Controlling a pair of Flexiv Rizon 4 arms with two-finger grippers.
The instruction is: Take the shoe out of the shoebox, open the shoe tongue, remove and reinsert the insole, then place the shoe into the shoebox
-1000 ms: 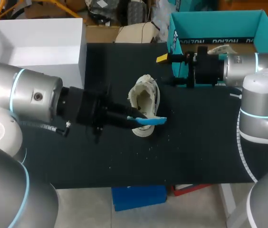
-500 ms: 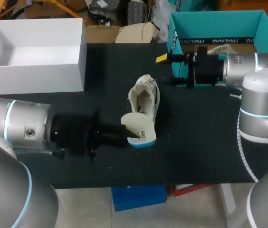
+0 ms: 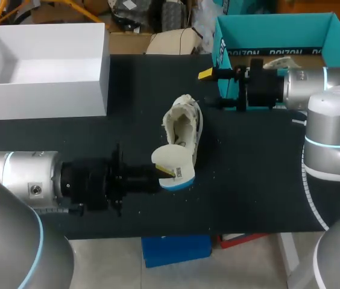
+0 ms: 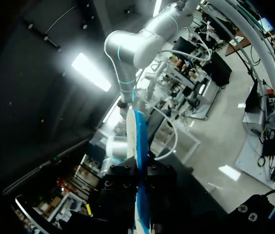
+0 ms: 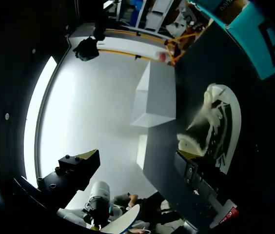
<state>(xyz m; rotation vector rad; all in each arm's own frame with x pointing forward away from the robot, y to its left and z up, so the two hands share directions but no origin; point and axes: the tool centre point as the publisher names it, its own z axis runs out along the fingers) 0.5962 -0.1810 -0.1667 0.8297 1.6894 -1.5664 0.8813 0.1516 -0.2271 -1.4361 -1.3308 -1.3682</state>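
Black table (image 3: 260, 192) spans the head view. My left arm (image 3: 25, 180) comes in low along the near edge, my right arm (image 3: 333, 120) along the far right.

White box (image 3: 43, 99) sits open at the far left corner and teal box (image 3: 221, 45) open at the far right. I can't tell which of them is the shoebox.

Shoe (image 3: 183, 126) is on the table at mid-table, between the boxes, opening up and collar spread. Right wrist view has it ahead of the fingers (image 5: 215, 122), with the white box (image 5: 152, 100) beyond it.

Insole (image 3: 171, 162) is out of the shoe, white face up, blue underside showing at the near edge. It overlaps the shoe's near end; contact can't be judged.

Left gripper (image 3: 164, 173) is pinching the insole. In the left wrist view the insole sits edge-on (image 4: 136, 141) between the fingers (image 4: 140, 195).

Right gripper (image 3: 209, 87) hangs in front of the teal box, fingers spread wide (image 5: 137, 161), nothing between them.
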